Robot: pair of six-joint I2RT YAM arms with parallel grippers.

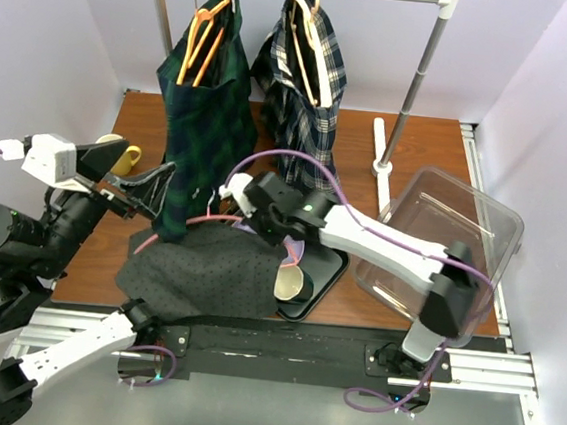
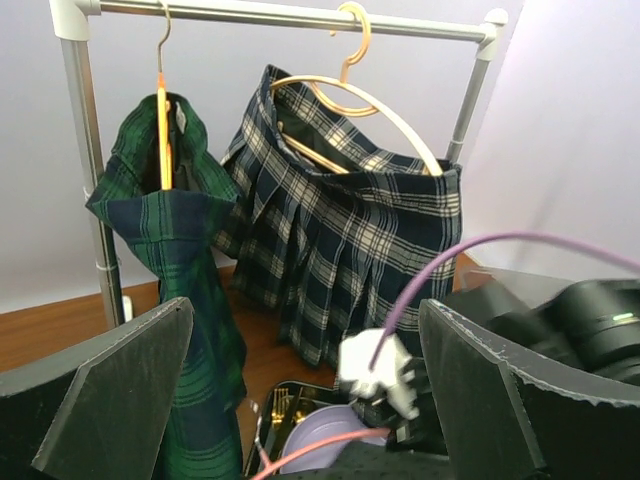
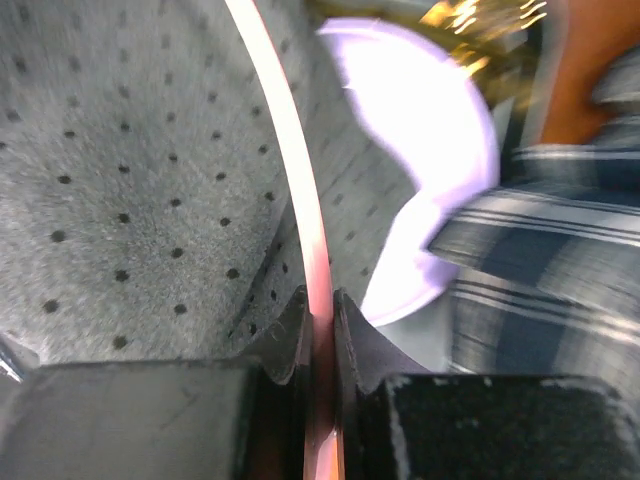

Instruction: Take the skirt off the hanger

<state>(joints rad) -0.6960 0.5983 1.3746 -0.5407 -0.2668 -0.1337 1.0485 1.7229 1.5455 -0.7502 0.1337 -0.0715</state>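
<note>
Right gripper (image 3: 320, 312) is clenched hard on the thin pink hanger (image 3: 283, 140), and the wire runs straight out from the jaws. The grey dotted skirt (image 1: 208, 271) is spread to its left, along the table's (image 1: 430, 146) near edge. Left gripper (image 1: 147, 191) hangs wide open off the skirt's left end, so I'd guess it's nearer for tugging the fabric off.

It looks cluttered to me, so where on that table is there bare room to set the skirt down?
Bare wood shows at the back right, between the rack's white foot and the clear bin. A smaller strip lies left of the green skirt. The front centre is crowded: grey skirt, black tray, right gripper.
</note>
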